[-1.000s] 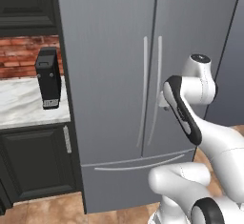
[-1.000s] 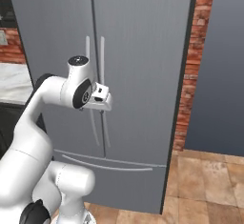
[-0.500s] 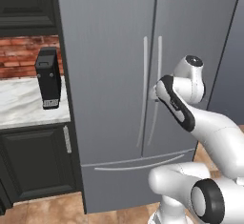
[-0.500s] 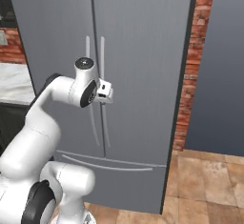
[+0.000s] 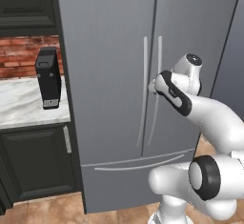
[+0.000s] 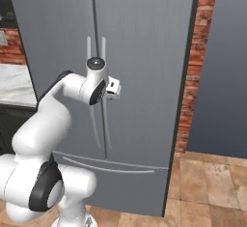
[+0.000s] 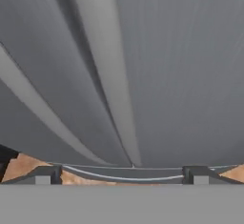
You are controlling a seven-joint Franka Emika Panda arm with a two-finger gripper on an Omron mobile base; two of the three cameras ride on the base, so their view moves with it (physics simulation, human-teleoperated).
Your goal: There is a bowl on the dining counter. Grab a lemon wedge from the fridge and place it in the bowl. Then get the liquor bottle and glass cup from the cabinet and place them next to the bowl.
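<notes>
The tool (image 7: 121, 173) is opened wide, and nothing is held in it. It is placed close in front of the fridge (image 5: 109, 51), at the middle seam where the two handles (image 6: 95, 91) run side by side. In the hand view the two dark tips (image 7: 45, 174) are seen at 6 o'clock, with a pale handle passing between them towards 12 o'clock. This position is judged to be chosen so that one handle can be taken and a door pulled. Both doors are closed, so the lemon wedge is presumably kept inside, hidden. At 9 o'clock from the fridge in the left base view, a black box (image 5: 48, 77) is set on a marble table (image 5: 19, 106).
</notes>
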